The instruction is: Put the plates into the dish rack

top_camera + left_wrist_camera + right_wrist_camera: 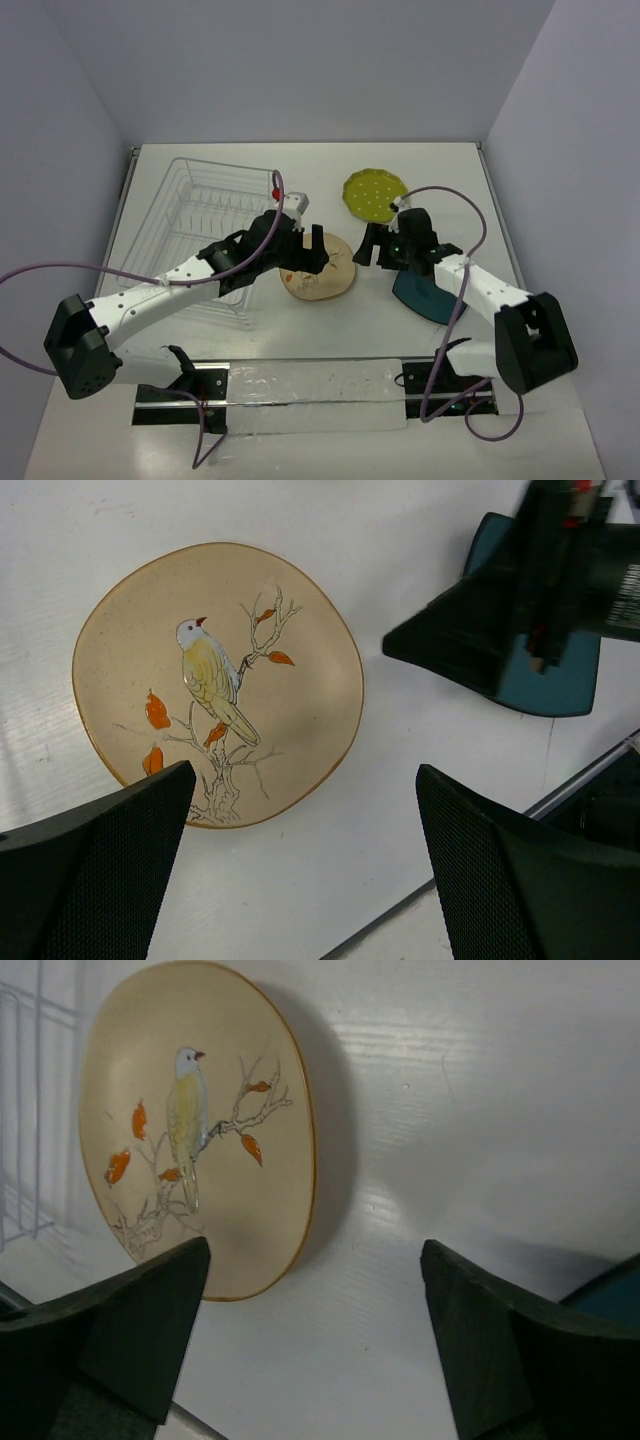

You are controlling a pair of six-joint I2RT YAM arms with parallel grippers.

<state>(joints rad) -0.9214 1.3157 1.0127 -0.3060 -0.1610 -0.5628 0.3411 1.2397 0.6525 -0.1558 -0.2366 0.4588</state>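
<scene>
The cream plate [322, 270], printed with a bird on a branch, lies flat on the table just right of the dish rack [205, 225]. My left gripper [308, 250] hovers over the plate's upper left part, open and empty. In the left wrist view the plate [215, 680] lies beyond the open gripper [305, 850]. My right gripper [368, 248] is open and empty just right of the plate. In the right wrist view the plate [200, 1130] lies left of the gripper [315, 1330]. The dark teal plate [425, 292] lies under the right arm. The yellow-green dotted plate [373, 194] lies behind.
The rack's white wires [25, 1110] show at the left edge of the right wrist view. The teal plate [560, 685] and the right gripper [500, 630] show at the upper right of the left wrist view. A clear strip [310, 385] runs along the table's near edge.
</scene>
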